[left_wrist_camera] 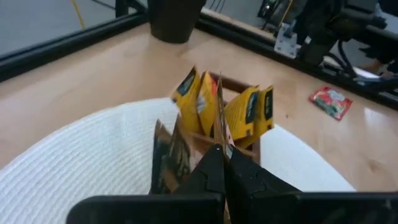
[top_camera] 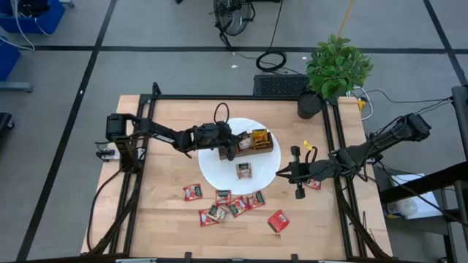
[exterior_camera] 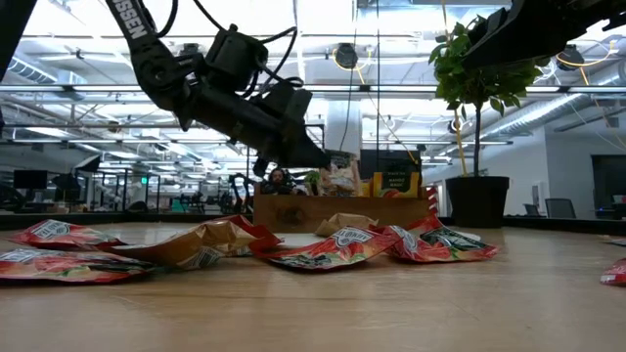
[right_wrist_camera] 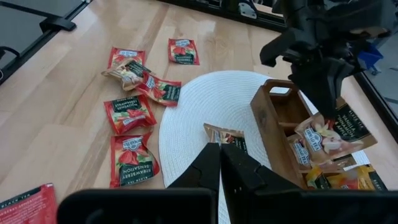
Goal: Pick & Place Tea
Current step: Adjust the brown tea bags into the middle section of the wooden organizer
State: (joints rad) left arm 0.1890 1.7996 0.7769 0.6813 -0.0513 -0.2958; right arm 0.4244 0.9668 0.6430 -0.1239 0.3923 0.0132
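A brown wooden tray (top_camera: 252,142) stands on the far part of a white round mat (top_camera: 219,172) and holds yellow sachets (left_wrist_camera: 249,112) and dark ones (left_wrist_camera: 168,155). My left gripper (right_wrist_camera: 323,99) reaches in from the table's left, over the tray, shut on a tan tea sachet (right_wrist_camera: 320,137). Another tan sachet (top_camera: 243,169) lies flat on the mat. Several red sachets (top_camera: 223,201) lie on the wood near the front edge. My right gripper (top_camera: 296,174) hovers shut to the right of the mat, holding nothing. My left gripper pinches the tan sachet's upper edge (right_wrist_camera: 318,126) between its two fingers, coming in slanting down from the table's left. The sachet hangs below the fingers with its lower part in the tray's middle compartment, beside the dark sachets (right_wrist_camera: 351,127).
A potted plant (top_camera: 333,69) stands at the far right corner. A red sachet (top_camera: 314,184) lies on the wood by my right gripper, another (top_camera: 278,220) toward the front. Black frame rails (top_camera: 340,146) run along the table's sides. The tray's compartment (right_wrist_camera: 280,109) toward the table's left holds nothing.
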